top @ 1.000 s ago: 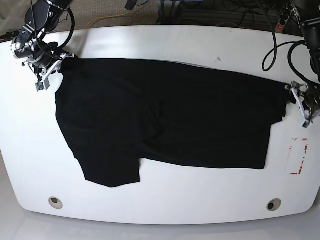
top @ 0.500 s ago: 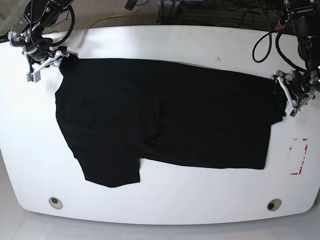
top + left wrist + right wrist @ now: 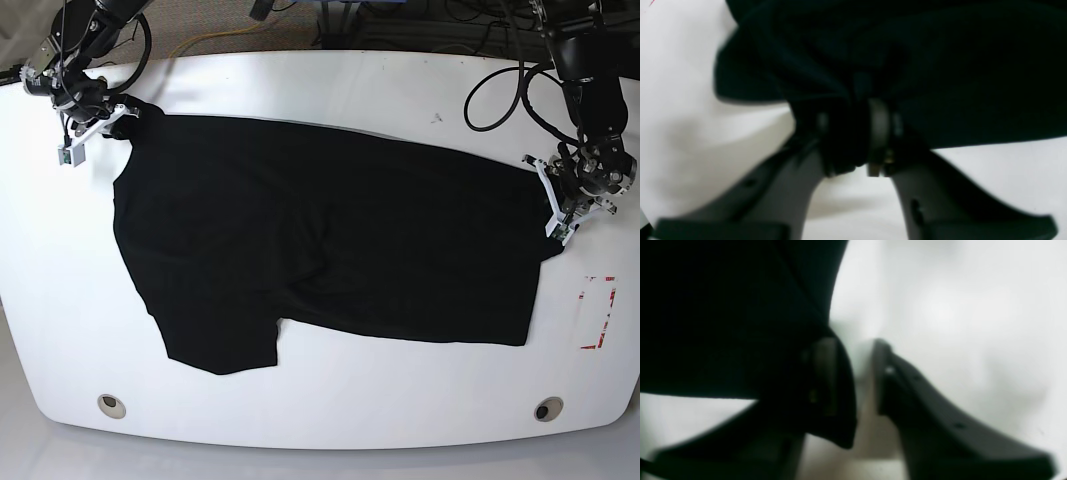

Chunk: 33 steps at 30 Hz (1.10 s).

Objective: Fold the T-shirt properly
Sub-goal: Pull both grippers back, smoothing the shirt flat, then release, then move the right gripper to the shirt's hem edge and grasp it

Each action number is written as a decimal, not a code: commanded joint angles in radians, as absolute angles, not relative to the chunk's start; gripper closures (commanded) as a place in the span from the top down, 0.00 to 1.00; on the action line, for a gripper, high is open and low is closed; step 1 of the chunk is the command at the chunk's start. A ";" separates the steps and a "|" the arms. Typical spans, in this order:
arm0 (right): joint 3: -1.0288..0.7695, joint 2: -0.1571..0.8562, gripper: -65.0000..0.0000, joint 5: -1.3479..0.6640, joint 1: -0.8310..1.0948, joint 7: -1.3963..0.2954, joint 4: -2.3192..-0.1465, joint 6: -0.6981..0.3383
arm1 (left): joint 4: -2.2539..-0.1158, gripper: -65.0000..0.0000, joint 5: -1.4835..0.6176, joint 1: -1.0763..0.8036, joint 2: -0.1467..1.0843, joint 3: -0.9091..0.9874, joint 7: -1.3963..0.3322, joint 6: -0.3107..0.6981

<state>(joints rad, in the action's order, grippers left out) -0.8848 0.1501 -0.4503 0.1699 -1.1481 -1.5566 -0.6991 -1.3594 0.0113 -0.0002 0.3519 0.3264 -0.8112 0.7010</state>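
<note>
Open white table at front and back, with an arm at each rear corner of the cloth

We have bare white tabletop (image 3: 400, 410) in front of the black T-shirt (image 3: 330, 230), and a strip behind its long back edge, between the two arms, where a hand could pass. The left gripper (image 3: 562, 212) blocks the back corner on the base view's right, with a looping dark cable (image 3: 492, 128) just beside it. The right gripper (image 3: 95, 130) stands in our way at the opposite back corner. Between them, the cloth lies low.
</note>
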 commanded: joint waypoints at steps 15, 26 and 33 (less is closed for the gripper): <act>-0.751 0.262 0.03 -0.450 0.369 -1.167 -1.747 -0.698 | -1.719 0.20 0.082 -0.430 0.386 0.513 -0.892 0.698; -0.746 0.254 0.64 -0.452 0.320 -1.167 -1.833 -0.698 | -1.885 0.51 0.022 -0.470 0.390 0.527 -1.018 0.698; -0.680 0.249 0.65 -0.443 0.122 -1.167 -1.756 -0.698 | -1.939 0.51 -0.025 -0.404 0.392 0.573 -1.033 0.698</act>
